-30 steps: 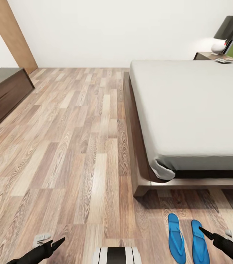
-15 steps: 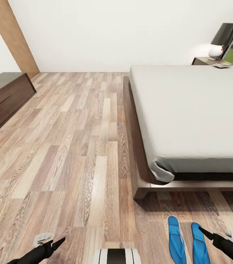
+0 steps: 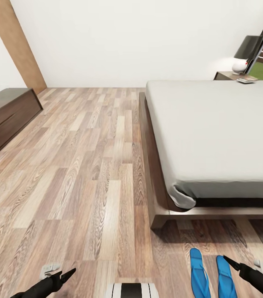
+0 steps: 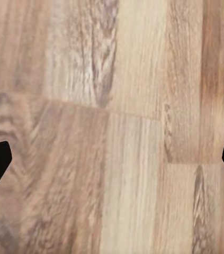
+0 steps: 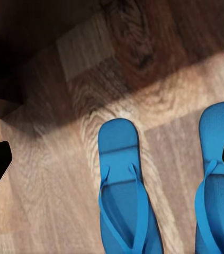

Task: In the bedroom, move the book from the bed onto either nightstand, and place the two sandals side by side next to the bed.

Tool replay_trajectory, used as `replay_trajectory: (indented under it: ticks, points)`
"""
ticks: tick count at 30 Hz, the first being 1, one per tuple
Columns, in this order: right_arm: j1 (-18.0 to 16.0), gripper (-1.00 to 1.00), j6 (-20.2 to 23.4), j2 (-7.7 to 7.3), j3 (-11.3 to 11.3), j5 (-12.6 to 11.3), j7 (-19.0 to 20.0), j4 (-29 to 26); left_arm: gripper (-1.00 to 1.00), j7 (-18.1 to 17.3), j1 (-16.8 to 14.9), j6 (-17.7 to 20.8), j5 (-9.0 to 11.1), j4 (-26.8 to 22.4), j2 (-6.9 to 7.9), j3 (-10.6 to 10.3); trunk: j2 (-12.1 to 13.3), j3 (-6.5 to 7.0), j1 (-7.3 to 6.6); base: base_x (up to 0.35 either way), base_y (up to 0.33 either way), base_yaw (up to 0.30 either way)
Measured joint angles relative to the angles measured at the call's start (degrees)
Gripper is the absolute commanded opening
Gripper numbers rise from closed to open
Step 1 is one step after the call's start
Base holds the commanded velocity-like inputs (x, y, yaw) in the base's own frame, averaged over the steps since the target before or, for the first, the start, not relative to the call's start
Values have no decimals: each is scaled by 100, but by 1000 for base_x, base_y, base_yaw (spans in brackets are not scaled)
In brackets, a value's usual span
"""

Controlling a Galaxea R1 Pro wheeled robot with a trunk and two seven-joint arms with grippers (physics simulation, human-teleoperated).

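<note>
With both sandals [image 3: 209, 274] paired beside the bed [image 3: 214, 132], left claw [image 4: 112, 159] and right claw [image 5: 112, 159] apart, empty; next I check the book's [image 3: 245, 80] placement on the nightstand [image 3: 227, 75].

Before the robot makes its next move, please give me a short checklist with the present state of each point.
1. Two sandals on the floor side by side: ok. The left sandal and right sandal lie parallel, apart, toes toward the bed.
2. Sandals next to the bed: ok, they lie just off its foot corner.
3. Mattress free of the book: ok, as far as it shows.
4. Book on the nightstand: cannot tell; a small flat item lies there, too small to identify.
5. Right end effector empty: ok, open above the sandals.
6. Left end effector empty: ok, open over bare floor.
</note>
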Motion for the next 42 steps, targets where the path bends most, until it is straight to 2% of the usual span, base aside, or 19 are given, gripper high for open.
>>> replay_trajectory:
  ticks: [42]
  points:
    - [0, 100, -18, 4, 9, -1, -1, 0, 100, 1, 0, -7, -11, 0, -76, -2, 56, 931, -108, 0, 0, 0]
